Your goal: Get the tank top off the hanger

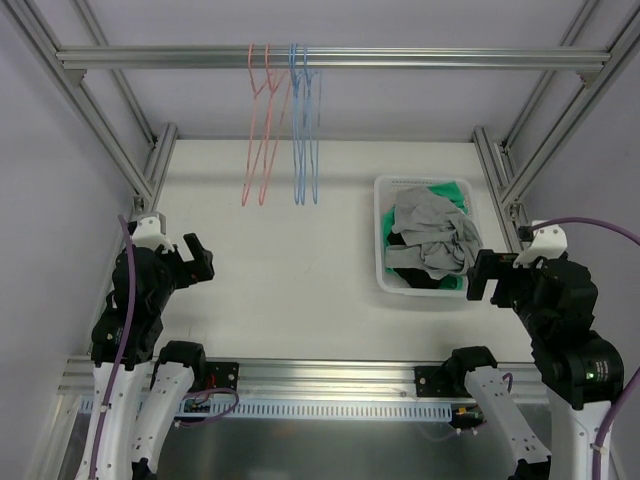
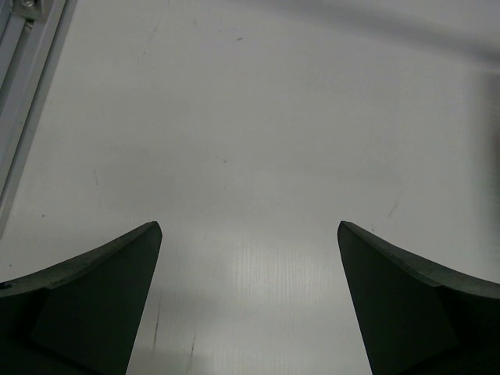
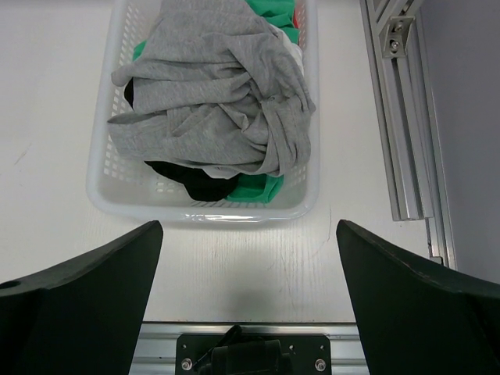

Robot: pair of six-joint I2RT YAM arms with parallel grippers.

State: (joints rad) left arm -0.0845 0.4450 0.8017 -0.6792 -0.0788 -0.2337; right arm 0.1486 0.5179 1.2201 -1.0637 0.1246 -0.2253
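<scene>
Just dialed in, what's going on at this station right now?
Nothing is being handled at the moment. The left tool and right tool are both open and empty, at the near side of the table. The pink hangers and blue hangers on the overhead rail all hang bare. A crumpled grey garment lies on top of other clothes in the white basket, just ahead of the right tool. No hanger carries a tank top.

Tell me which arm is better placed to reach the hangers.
Left, probably: the hangers hang left of centre, nearer the left end effector; the right end effector sits beside the basket.
</scene>
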